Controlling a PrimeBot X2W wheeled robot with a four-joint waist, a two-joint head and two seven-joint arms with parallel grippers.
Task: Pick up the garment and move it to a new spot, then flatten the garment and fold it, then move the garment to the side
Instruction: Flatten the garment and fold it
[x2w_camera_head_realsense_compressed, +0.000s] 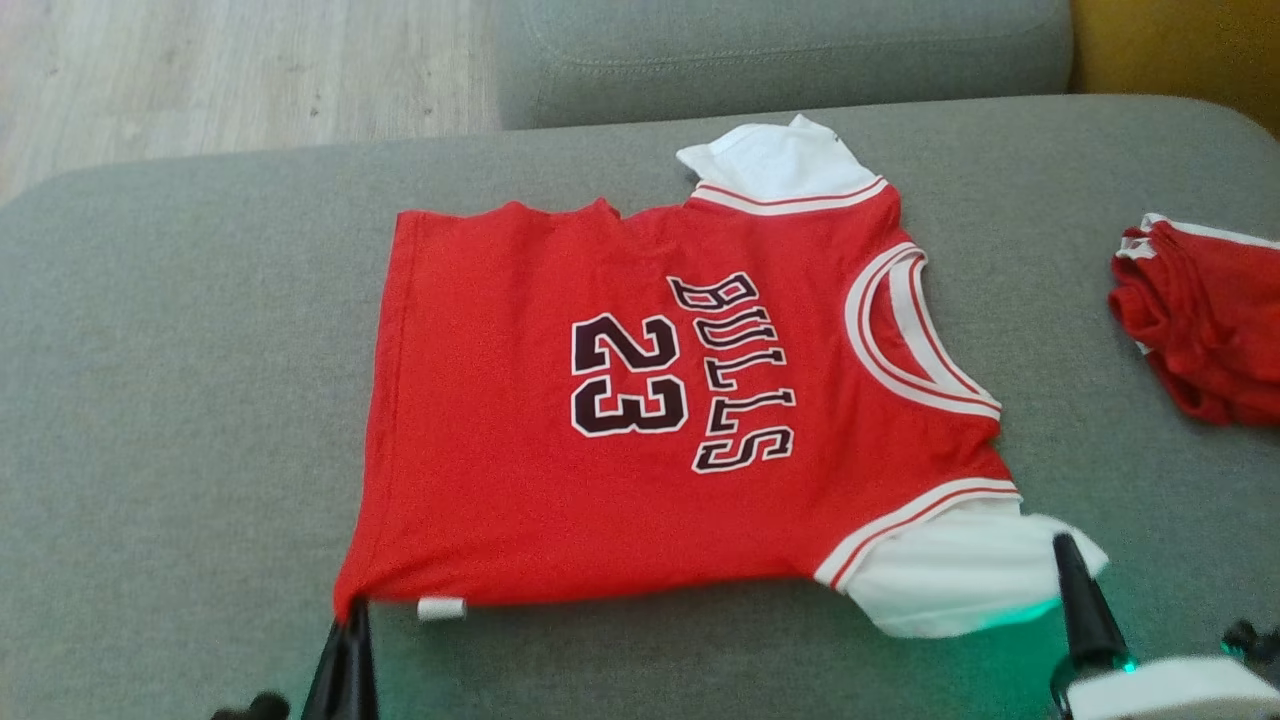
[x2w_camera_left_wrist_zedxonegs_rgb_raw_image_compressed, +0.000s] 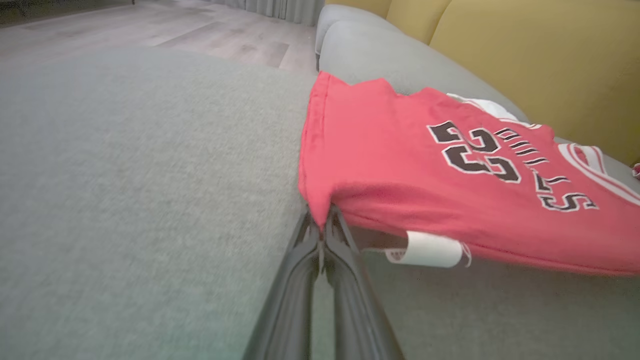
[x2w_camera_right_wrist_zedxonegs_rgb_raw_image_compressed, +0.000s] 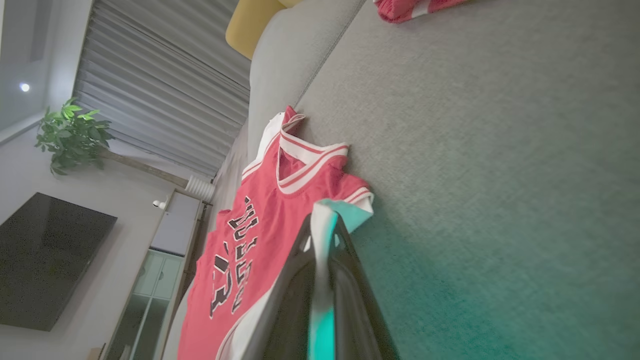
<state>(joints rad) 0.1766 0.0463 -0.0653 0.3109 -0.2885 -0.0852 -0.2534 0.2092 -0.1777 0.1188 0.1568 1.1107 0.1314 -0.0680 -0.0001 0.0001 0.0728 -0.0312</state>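
Jaws of the left gripper (x2w_camera_head_realsense_compressed: 352, 610) are pressed together on the near left hem corner of the garment (x2w_camera_head_realsense_compressed: 520, 480). The left wrist view shows that corner pinched and raised a little off the grey sofa seat (x2w_camera_head_realsense_compressed: 180, 400). Just right of the pinch, a small white label (x2w_camera_head_realsense_compressed: 441, 608) hangs from the near side seam. The garment, a red jersey, lies spread front-up across the middle of the seat with its hem to the left and its neck to the right. Its print reads sideways. The body looks mostly smooth, though the far hem edge is slightly rippled and the far white sleeve (x2w_camera_head_realsense_compressed: 780, 160) is kinked. At the near right, the right gripper (x2w_camera_head_realsense_compressed: 1062, 548) has its jaws closed on the edge of the near white sleeve (x2w_camera_head_realsense_compressed: 950, 590). Further right, well apart, a second red garment (x2w_camera_head_realsense_compressed: 1200, 330) sits bundled on the seat. By my reading, the move to a new spot is done and the flattening is nearly so. With both near corners held, the fold looks about to begin. The fold itself and the shift to the side are left.
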